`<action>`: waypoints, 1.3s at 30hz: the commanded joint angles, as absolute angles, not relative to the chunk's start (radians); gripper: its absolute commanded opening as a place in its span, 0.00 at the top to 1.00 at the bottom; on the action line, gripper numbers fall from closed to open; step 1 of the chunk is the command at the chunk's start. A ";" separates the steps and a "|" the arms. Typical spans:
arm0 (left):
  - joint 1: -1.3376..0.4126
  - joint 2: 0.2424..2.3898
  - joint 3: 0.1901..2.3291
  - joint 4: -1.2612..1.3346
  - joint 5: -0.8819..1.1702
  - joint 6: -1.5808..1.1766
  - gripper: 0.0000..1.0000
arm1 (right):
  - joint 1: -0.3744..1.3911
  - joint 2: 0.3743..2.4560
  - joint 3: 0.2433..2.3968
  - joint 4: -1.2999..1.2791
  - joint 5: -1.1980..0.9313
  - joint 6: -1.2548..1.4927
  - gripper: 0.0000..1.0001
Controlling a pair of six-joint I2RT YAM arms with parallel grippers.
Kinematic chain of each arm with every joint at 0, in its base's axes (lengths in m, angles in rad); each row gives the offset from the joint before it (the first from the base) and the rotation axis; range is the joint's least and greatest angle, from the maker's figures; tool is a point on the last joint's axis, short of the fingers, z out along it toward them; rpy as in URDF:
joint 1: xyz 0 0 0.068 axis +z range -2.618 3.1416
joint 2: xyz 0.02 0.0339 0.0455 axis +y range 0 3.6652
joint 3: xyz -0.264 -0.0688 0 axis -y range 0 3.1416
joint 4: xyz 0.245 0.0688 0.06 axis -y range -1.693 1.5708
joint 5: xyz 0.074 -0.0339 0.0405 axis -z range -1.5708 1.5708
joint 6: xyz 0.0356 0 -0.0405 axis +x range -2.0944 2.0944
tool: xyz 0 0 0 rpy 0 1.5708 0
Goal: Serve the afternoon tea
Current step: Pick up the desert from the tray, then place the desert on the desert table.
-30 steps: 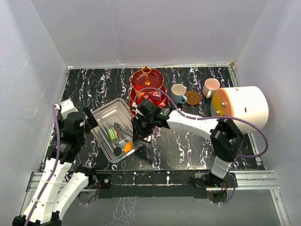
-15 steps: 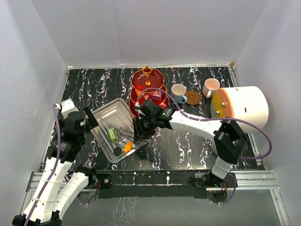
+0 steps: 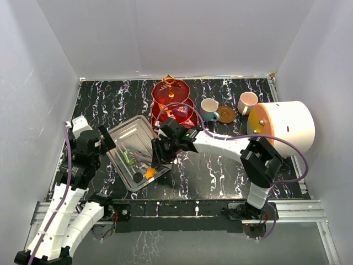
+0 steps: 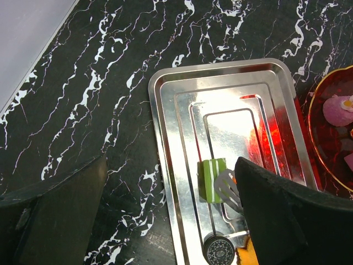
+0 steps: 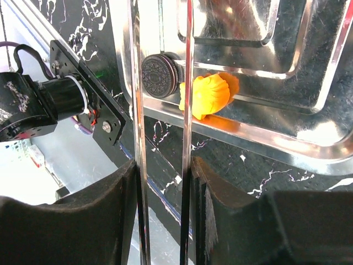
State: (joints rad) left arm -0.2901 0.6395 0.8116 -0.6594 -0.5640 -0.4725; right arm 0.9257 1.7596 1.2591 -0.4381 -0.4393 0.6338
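Pinching tongs, right hand near orange sweet, cookie in tray; left hand spread.

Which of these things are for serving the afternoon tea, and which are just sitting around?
For the tea: red tiered stand, blue cup, pink cup, brown saucer, green sweet, orange sweet, dark cookie, tongs in the right gripper.
Just there: silver tray under the sweets, white cylinder.
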 commanded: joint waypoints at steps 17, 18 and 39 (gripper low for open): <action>-0.291 0.631 0.835 -0.660 -0.574 -0.468 0.01 | 0.943 1.629 1.262 -0.428 -0.401 0.669 0.82; -0.291 0.629 0.835 -0.660 -0.574 -0.469 0.01 | 0.945 1.607 1.259 -0.441 -0.393 0.665 0.82; -0.292 0.603 0.836 -0.666 -0.571 -0.472 0.01 | 0.945 1.118 1.182 -0.953 -0.177 0.659 0.83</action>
State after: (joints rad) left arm -0.2901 0.6098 0.8116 -0.6598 -0.5617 -0.4728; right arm 0.9424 1.2091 1.1664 -0.8543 -0.2726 0.6556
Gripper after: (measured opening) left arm 0.986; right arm 0.272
